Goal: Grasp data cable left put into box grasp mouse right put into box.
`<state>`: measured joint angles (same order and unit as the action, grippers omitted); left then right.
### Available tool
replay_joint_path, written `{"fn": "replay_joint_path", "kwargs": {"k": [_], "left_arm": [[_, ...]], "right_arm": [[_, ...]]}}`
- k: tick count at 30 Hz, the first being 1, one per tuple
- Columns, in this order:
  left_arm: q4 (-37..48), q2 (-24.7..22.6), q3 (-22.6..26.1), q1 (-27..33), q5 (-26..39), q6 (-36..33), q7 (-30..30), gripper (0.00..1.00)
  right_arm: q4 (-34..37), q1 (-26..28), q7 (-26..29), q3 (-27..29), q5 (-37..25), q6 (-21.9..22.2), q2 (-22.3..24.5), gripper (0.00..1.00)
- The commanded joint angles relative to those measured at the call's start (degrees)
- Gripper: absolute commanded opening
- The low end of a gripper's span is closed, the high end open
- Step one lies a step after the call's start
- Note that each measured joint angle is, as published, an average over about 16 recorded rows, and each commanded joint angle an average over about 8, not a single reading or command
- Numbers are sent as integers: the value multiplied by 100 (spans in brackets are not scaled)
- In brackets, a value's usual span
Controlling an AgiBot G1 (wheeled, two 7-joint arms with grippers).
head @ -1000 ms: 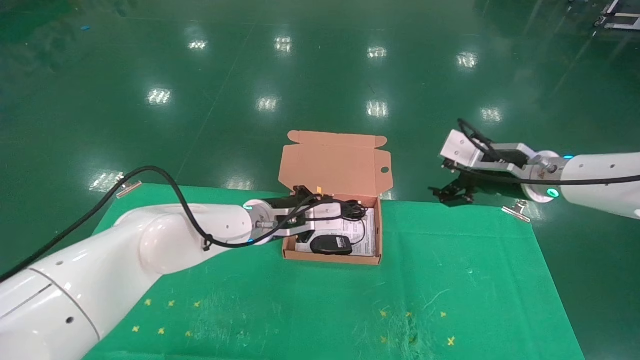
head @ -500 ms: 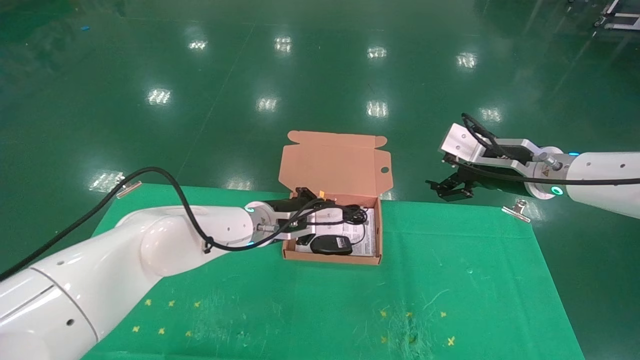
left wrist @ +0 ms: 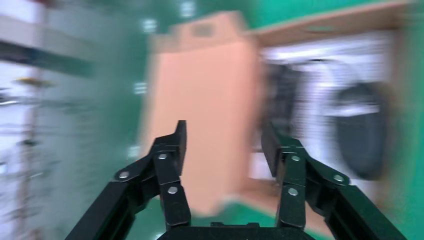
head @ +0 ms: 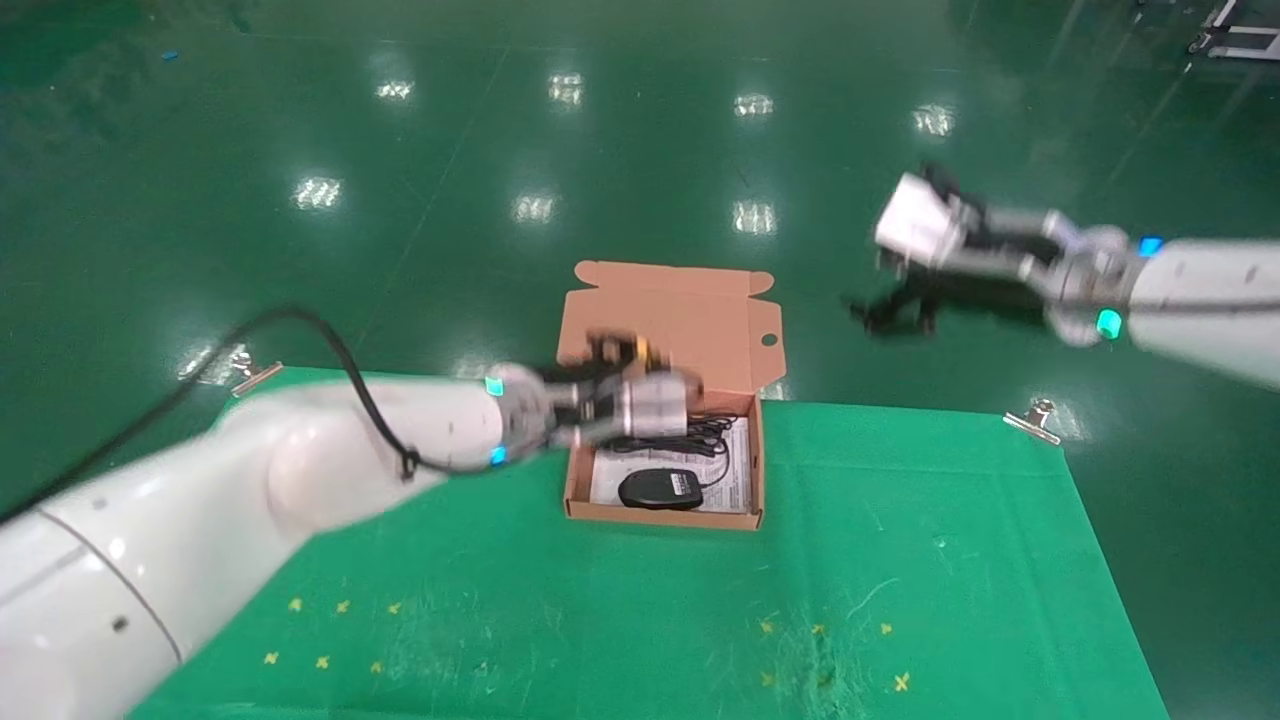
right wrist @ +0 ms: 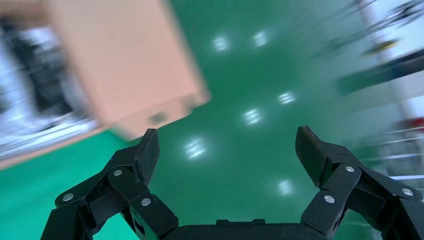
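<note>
The box (head: 664, 512) stands open on the green cloth, its flap lid (head: 670, 320) folded back. The black mouse (head: 658, 488) lies in the box's near part. The coiled data cable (head: 695, 430) lies in the far part, on the white sheet. My left gripper (head: 650, 408) hovers over the box's left rear corner, blurred with motion. In the left wrist view it (left wrist: 222, 137) is open and empty, with the lid (left wrist: 210, 95) behind it and the mouse (left wrist: 362, 130) beside it. My right gripper (head: 895, 312) is open and empty, raised over the floor beyond the table's far right; it also shows in the right wrist view (right wrist: 227, 145).
The green cloth (head: 900, 560) covers the table, held by metal clips at its far corners (head: 1035, 418) (head: 245, 370). Small yellow marks dot its near part. A glossy green floor (head: 640, 150) lies beyond the far edge. The lid (right wrist: 115, 60) shows in the right wrist view.
My left gripper has risen out of the box's left part and swung toward the lid; the cable stays in the box. My right arm has lifted higher, away from the table.
</note>
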<state>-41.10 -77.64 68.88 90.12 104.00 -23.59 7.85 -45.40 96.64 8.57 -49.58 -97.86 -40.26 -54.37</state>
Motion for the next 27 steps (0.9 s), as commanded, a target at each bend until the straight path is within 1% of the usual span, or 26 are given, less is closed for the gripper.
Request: {"fn": "replay_joint_path", "kwargs": {"k": [1,6,11,27], "left_arm": [[22,-5,-9,133,41,158,68,100],[120,-27,0,335,65,362,120,100],[28,111,-178,285,-164,201,127,100],[-857,1233,-1559,-564,-1799,-1532,171,100]], "right_arm": [[30,163,-75,33,-51,107,-55,100],[126,421,-237,-31,-227,51,-91,100],[66,385,-248,43,-104,-137,-40,100],[-702,-654,-123,926,1417,-1313,487,100]]}}
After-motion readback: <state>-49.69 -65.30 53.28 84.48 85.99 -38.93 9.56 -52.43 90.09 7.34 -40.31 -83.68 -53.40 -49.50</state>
